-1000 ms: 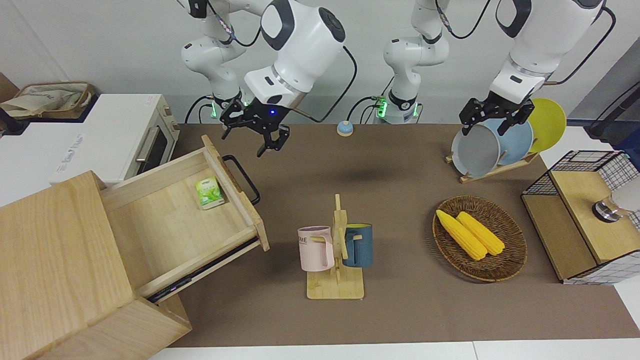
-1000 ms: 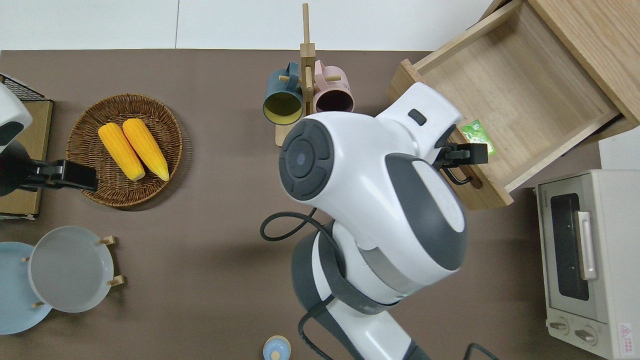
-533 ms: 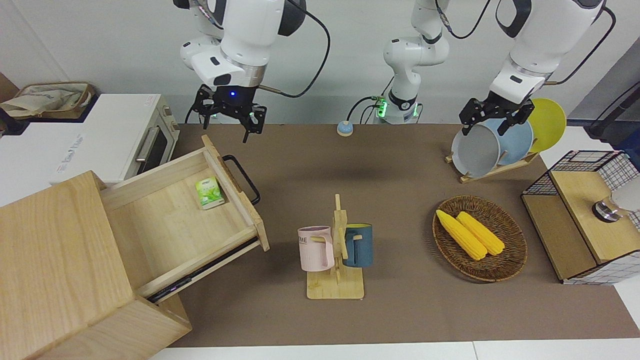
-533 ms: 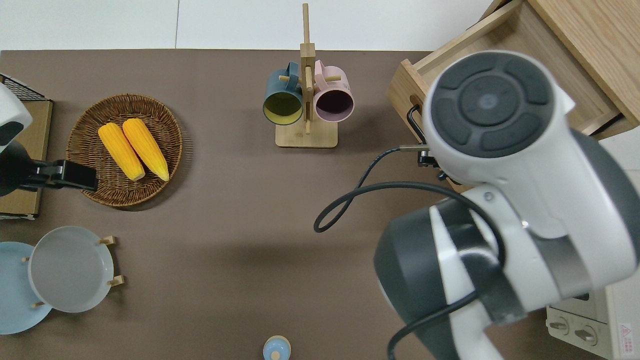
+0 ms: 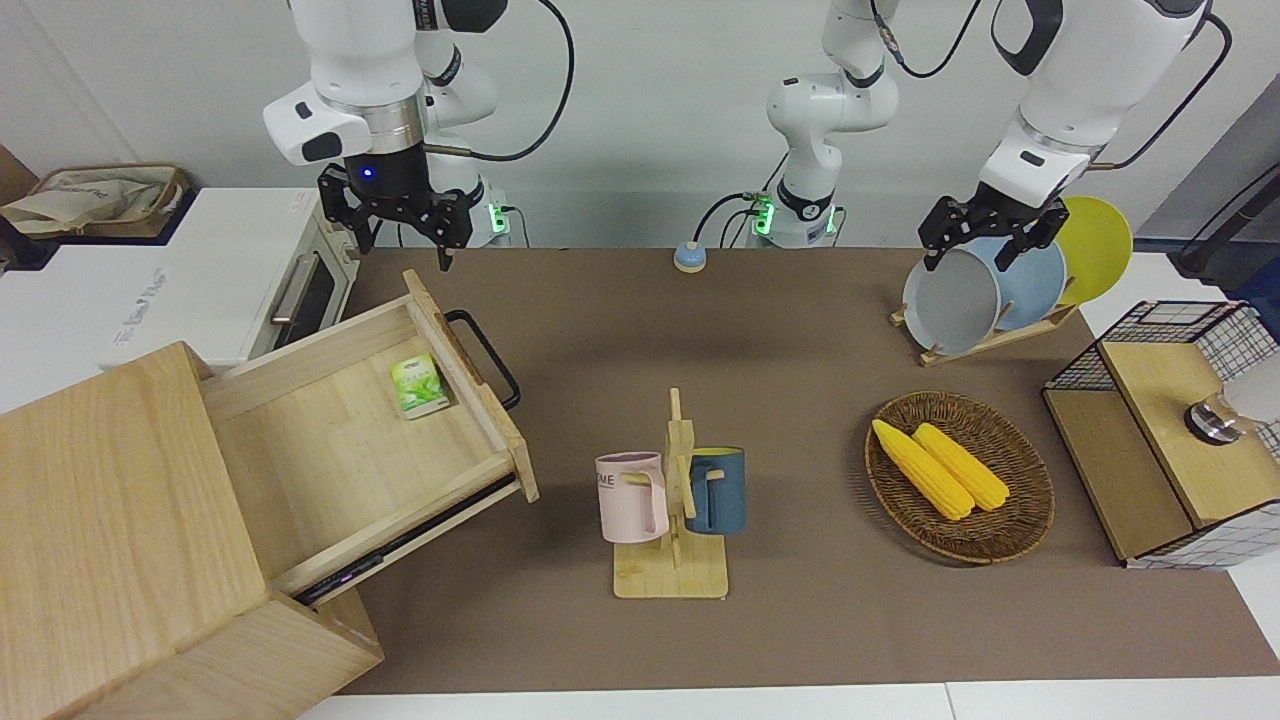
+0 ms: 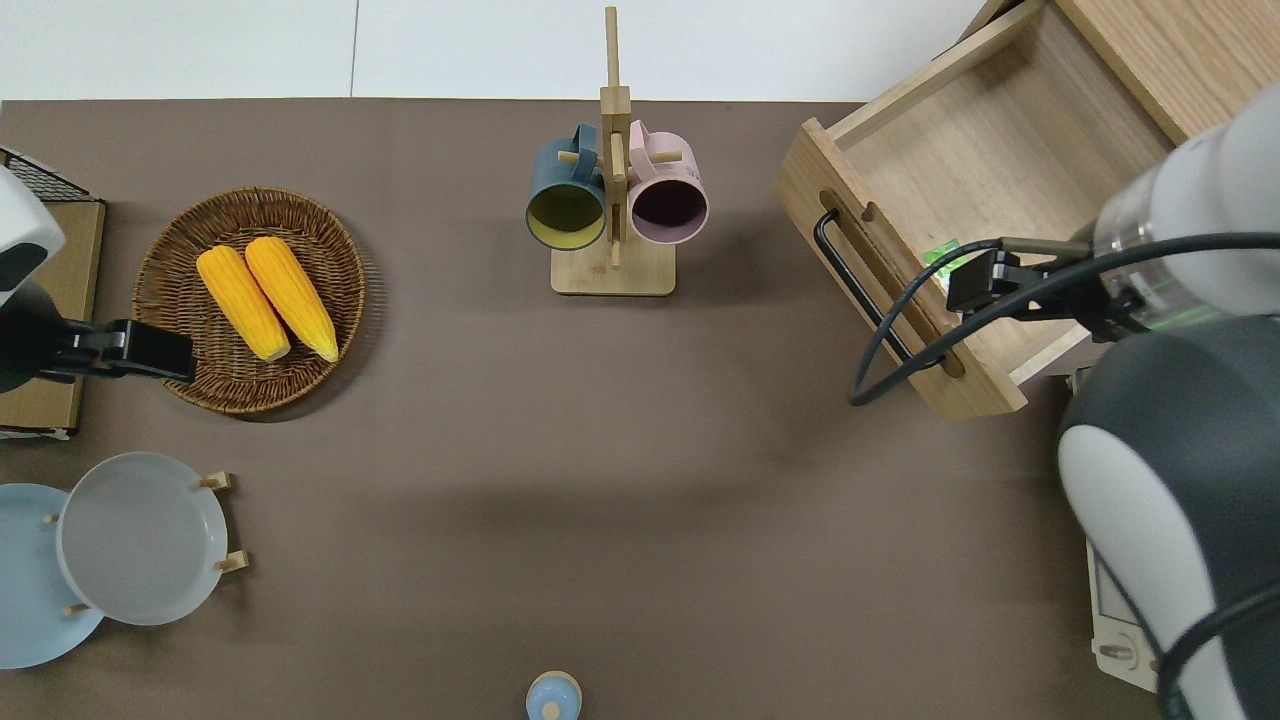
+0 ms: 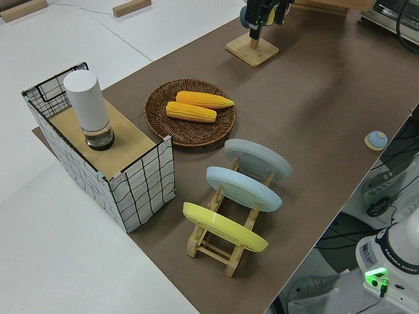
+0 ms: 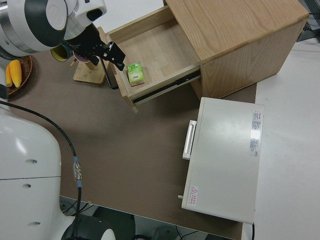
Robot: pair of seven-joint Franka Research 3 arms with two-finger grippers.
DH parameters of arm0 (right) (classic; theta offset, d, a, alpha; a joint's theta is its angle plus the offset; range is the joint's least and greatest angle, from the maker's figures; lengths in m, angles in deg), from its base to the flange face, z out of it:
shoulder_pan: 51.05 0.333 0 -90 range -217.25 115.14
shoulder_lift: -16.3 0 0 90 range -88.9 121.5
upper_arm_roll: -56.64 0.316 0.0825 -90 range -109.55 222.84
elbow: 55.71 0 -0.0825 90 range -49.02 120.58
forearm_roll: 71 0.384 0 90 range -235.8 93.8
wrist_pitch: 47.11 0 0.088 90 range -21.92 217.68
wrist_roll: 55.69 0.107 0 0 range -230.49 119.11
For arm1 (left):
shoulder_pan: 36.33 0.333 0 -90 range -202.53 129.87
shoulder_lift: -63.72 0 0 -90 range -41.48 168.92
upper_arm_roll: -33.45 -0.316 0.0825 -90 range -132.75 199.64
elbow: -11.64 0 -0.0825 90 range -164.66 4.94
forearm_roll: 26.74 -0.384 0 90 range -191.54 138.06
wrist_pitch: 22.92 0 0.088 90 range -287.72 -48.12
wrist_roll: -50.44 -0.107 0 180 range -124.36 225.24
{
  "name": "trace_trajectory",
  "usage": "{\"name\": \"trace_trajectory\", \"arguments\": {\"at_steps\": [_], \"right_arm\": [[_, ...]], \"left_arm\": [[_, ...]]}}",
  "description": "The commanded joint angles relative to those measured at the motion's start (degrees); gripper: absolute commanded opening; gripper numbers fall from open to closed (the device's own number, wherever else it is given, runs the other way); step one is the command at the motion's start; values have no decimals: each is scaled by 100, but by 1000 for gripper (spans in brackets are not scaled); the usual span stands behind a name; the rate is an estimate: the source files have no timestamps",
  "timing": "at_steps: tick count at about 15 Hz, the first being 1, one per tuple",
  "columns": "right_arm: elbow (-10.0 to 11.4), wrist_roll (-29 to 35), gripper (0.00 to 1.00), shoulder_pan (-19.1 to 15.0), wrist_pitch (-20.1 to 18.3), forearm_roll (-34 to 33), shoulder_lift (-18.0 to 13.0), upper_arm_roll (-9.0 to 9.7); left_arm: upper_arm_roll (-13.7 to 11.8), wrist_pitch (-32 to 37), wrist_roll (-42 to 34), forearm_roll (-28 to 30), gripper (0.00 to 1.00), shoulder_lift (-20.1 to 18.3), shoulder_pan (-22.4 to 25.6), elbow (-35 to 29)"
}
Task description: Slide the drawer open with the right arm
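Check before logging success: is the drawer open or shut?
Open: the drawer juts from the cabinet, its inside showing.

Two white jointed robot arms with dark grey joint caps and black cables; the right arm [image 5: 350, 70] has a silver ring above a black wrist with a blue light and a black claw [image 5: 400, 215]; the left arm [image 5: 1060, 90] ends in a black claw [image 5: 985, 232]; green lights glow at both bases

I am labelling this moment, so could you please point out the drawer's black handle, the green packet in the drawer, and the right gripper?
black handle [image 5: 485, 355], front view, middle of the loop's long bar.
green packet [image 5: 418, 385], front view, centre of its printed face.
right gripper [image 5: 400, 215], front view, between its fingertips.
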Motion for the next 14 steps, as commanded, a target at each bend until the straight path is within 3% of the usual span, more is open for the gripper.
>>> {"name": "trace_trajectory", "arguments": {"at_steps": [1, 4, 7, 9, 14], "right_arm": [[409, -488, 979, -411, 285, 402, -290, 90], [524, -691, 979, -692, 311, 568, -326, 195], [743, -744, 981, -1324, 487, 587, -396, 826], [989, -744, 981, -1624, 776, 595, -484, 1144], [1306, -744, 981, -1721, 1198, 587, -493, 1330]], "left_arm": [[40, 113, -56, -98, 993, 65, 31, 149], [40, 113, -47, -98, 993, 65, 31, 149], [40, 113, -56, -98, 993, 65, 31, 140], [40, 113, -56, -98, 993, 65, 31, 149], [40, 113, -56, -98, 993, 65, 31, 140]]}}
